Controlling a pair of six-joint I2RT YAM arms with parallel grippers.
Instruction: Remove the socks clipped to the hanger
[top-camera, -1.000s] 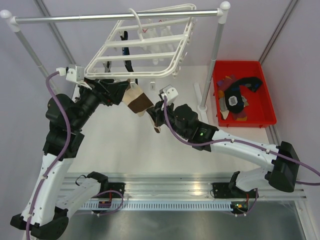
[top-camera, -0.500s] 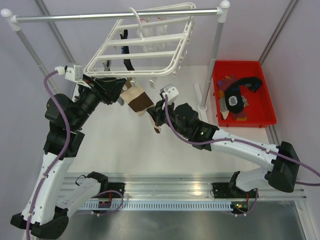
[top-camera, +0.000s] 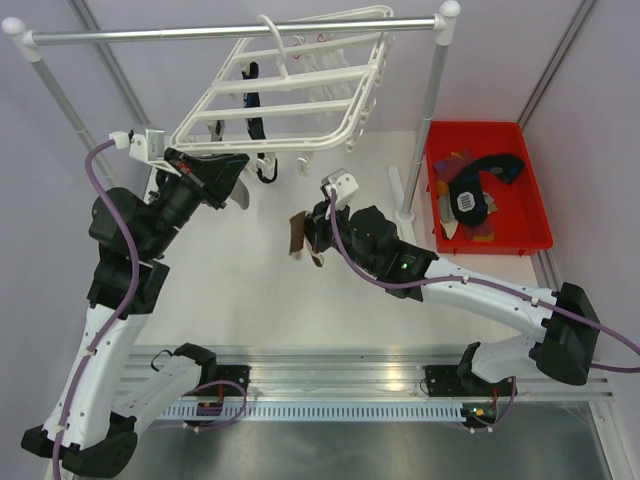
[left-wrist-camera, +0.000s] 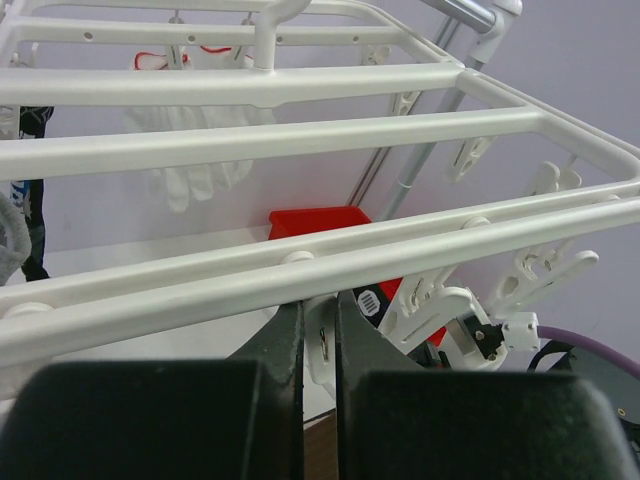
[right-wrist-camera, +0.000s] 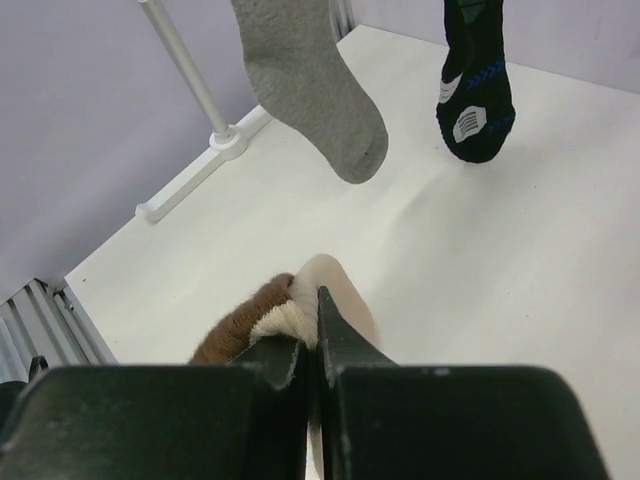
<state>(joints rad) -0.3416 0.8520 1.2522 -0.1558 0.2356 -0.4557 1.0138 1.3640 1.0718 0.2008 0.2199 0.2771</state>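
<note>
**Item: brown-and-cream sock** (right-wrist-camera: 250, 322). It hangs below and just in front of the hanger's (left-wrist-camera: 300, 138) near edge, apart from the frame and from every clip. The right gripper (right-wrist-camera: 312, 332) is clenched on its foot, and the toe dangles over the surface (top-camera: 250, 290).

**Item: left gripper** (left-wrist-camera: 320, 335). It sits directly under the hanger's near bar. Its jaws are drawn together on what looks like a white clip (left-wrist-camera: 321, 345) dangling from that bar.

**Item: remaining stock.** A grey sock (right-wrist-camera: 310, 90) and a black-and-blue sock (right-wrist-camera: 478, 85) hang from the hanger beyond the held one. White fabric pieces (left-wrist-camera: 200, 150) are clipped near the hanger's far side.

**Item: red tray** (top-camera: 535, 185). It stands to the right of the hanger, past the rail post, and holds several loose socks.

**Step in hand (judged):** this sock is freed and should go to the tray.

**Handling notes:**
- Keep the right jaws tight on the foot; the fabric is soft and can slide out if you ease off.
- Draw the sock down and away from the hanger before you swing right, so the toe does not brush the grey sock or snag a spare clip.
- Pass in front of the rail post, not under the frame.
- Let the left jaws off the clip gently. The hanger hangs tilted from its hook on the silver rail (top-camera: 230, 33), and a sharp release could set it swinging.
- Pick the next clip only once the frame hangs quiet.
</note>
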